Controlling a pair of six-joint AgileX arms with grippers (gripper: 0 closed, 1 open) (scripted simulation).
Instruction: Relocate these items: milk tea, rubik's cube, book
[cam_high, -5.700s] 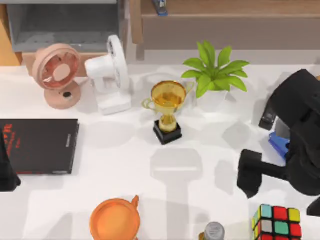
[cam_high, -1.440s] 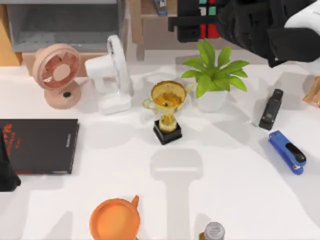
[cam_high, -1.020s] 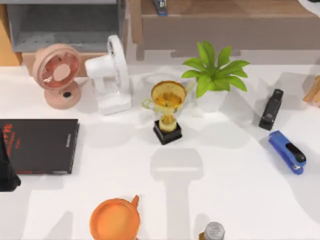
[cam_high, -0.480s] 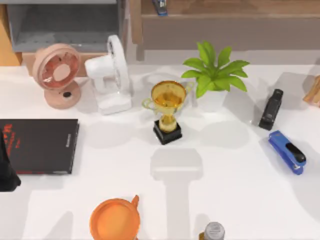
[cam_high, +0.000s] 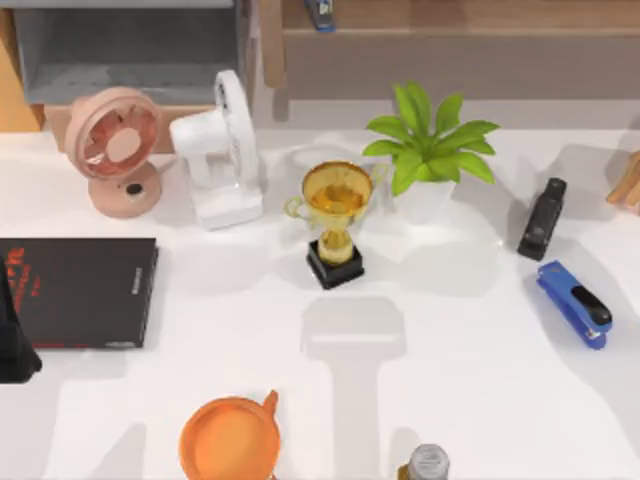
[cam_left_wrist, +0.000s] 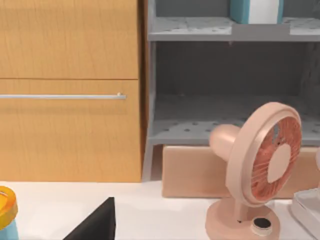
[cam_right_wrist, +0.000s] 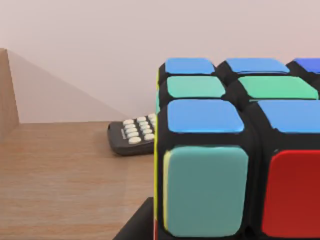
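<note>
Right wrist view: the rubik's cube (cam_right_wrist: 235, 150) looms close over a wooden shelf (cam_right_wrist: 65, 180), a black calculator (cam_right_wrist: 132, 136) just behind it. The right gripper's fingers clasp it. Left wrist view: pink fan (cam_left_wrist: 260, 172) near, and beyond it the teal-blue book (cam_left_wrist: 255, 10) up on the grey shelf (cam_left_wrist: 225, 30).

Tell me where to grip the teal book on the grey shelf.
Pinch the teal book across its two covers, coming straight in from the open front of the grey shelf. It stands upright with white page edges facing out, so the flat covers likely give parallel faces.
</note>
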